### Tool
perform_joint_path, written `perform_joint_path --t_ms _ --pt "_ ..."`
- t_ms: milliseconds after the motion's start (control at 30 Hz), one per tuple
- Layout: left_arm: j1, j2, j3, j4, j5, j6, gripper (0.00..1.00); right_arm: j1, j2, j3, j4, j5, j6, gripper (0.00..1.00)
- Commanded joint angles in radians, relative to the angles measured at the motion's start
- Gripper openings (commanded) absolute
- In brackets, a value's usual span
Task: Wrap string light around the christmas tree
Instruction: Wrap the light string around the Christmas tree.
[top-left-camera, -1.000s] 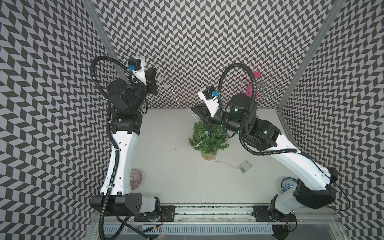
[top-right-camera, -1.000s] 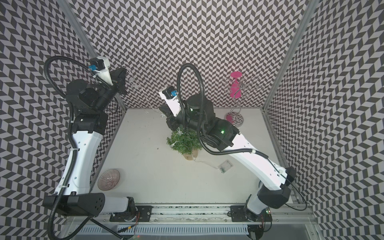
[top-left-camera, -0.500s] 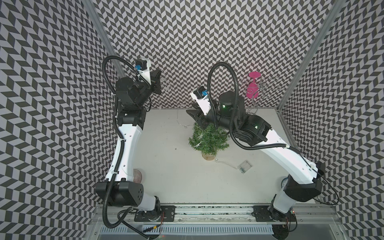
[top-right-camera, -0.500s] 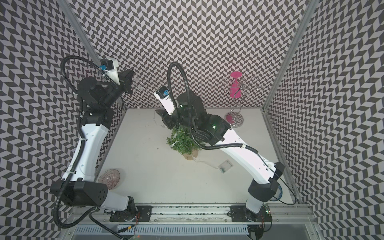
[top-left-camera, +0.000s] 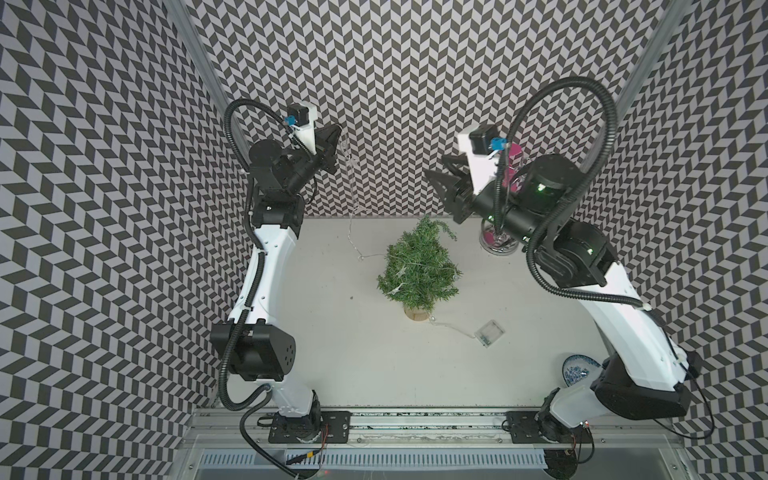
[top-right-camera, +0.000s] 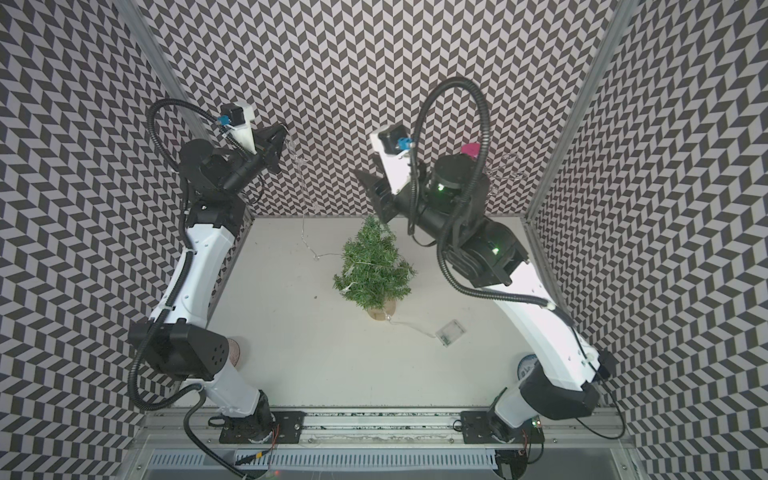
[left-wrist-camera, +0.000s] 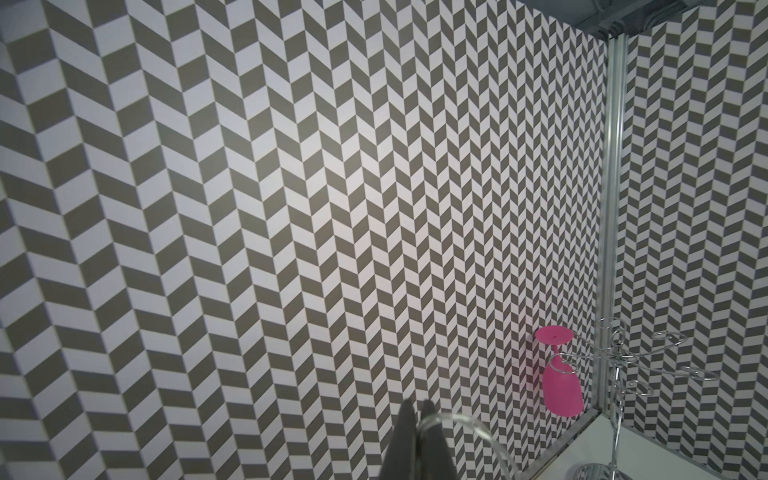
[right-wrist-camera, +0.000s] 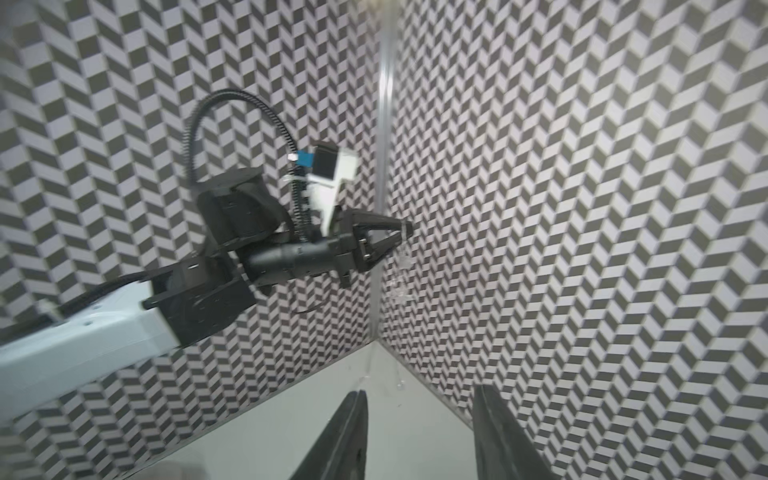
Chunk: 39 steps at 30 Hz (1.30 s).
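L hand (top-left-camera: 337, 129) sits high at upper left-centre in both top views, close to the back wall. Its fingers are pressed together and clamped on the string light (top-left-camera: 362, 257). L wrist view shows a clear loop of wire coming out from btwn the closed fingertips (left-wrist-camera: 409, 415). R wrist view is blurred, but the wire looks pinched right at the tip of that hand.

From there the wire drops down in front of the wall to the bench (top-left-camera: 353, 365) and bends right, w/ a bulb lying just left of the christmas tree (top-left-camera: 419, 270). It then runs into the branches, and a few pale strands cross the tree's mid section. The wire comes out near the tan base (top-left-camera: 417, 315) & trails to lower right. It ends at the clear battery box (top-left-camera: 490, 333), flat on the bench, near the tree but apart from it.

The tree stands upright at bench centre, tip bent right.

R hand (top-left-camera: 436, 166) is at upper right-centre, above & just right of the tree tip. Its fingers are spread apart w/ nothing btwn them, and it touches neither tree nor wire.

Behind the R arm is a silver wire stand (top-left-camera: 498, 245) w/ a pink glass (left-wrist-camera: 561, 386) hung upside down. A blue-patterned dish (top-left-camera: 575, 372) sits at lower right, partly under the R arm. A ribbed pinkish dish (top-right-camera: 235, 351) peeks out behind the L arm.
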Motion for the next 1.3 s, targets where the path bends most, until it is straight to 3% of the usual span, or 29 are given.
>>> perform_joint_path --t_ms 0,200,500,600,867,1267 --pt "-0.038 0.051 0.068 0.086 0.093 -0.053 0.01 -0.138 -0.017 -0.092 0.106 -0.213 -0.005 0.44" --pt "-0.078 0.151 0.117 0.256 0.202 -0.167 0.01 -0.331 -0.023 -0.314 0.333 -0.47 -0.012 0.44" --pt "-0.116 0.29 0.161 0.565 0.322 -0.396 0.01 -0.478 0.061 -0.462 0.559 -0.613 -0.009 0.44" --pt "-0.13 0.334 0.179 0.642 0.328 -0.46 0.01 -0.493 0.095 -0.468 0.6 -0.646 -0.008 0.44" --pt "-0.186 0.407 0.253 0.648 0.33 -0.473 0.02 -0.478 0.235 -0.47 0.798 -0.789 0.064 0.44" --pt "-0.246 0.438 0.299 0.621 0.322 -0.473 0.02 -0.41 0.383 -0.336 0.791 -0.921 0.006 0.45"
